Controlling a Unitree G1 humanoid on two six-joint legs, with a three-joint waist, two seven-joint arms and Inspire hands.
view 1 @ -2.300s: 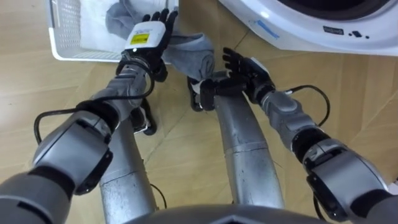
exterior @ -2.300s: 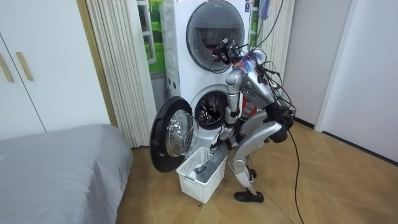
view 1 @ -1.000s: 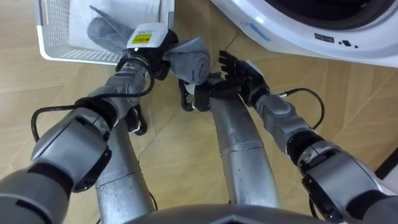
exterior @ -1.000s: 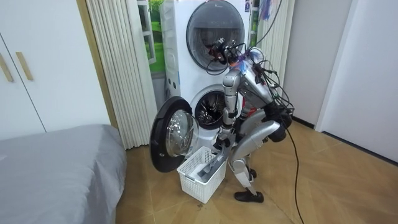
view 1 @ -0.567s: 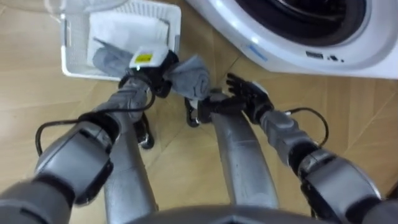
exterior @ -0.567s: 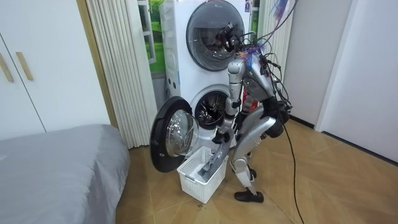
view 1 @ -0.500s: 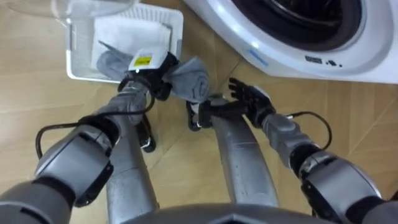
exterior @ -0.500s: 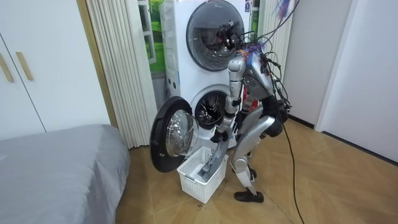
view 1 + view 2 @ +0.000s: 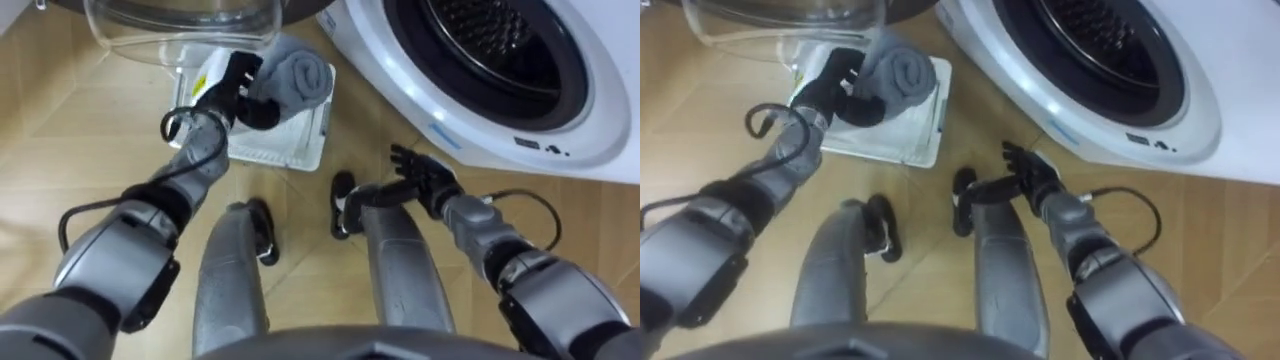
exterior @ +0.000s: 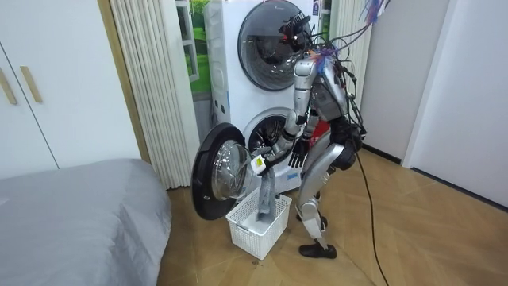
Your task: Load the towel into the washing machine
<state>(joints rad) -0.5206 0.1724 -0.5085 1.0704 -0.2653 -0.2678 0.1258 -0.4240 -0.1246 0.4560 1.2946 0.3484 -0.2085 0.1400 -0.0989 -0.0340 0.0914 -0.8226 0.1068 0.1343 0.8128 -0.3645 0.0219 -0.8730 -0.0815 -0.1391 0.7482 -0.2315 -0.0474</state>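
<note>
A grey towel (image 9: 297, 72), rolled at its top end, is lifted above the white laundry basket (image 9: 305, 152), and my left hand (image 9: 238, 88) is shut on it. In the room view the towel (image 10: 264, 199) hangs from that hand (image 10: 261, 164) down into the basket (image 10: 255, 232). The washing machine's round drum opening (image 9: 490, 50) lies to the upper right with its door (image 9: 180, 18) swung open on the left. My right hand (image 9: 424, 180) is open with fingers spread, low in front of the machine, holding nothing.
I stand close to the stacked white machines (image 10: 270, 71), the basket on the wooden floor (image 9: 60, 150) at my feet. The open door (image 10: 221, 171) juts out toward a grey bed (image 10: 71, 214). Curtains (image 10: 155, 87) hang beside the machines.
I have straightened up from a bend, so the eye views have shifted to show the drum. My left hand has raised the towel's rolled end up from the basket. The right hand stays spread.
</note>
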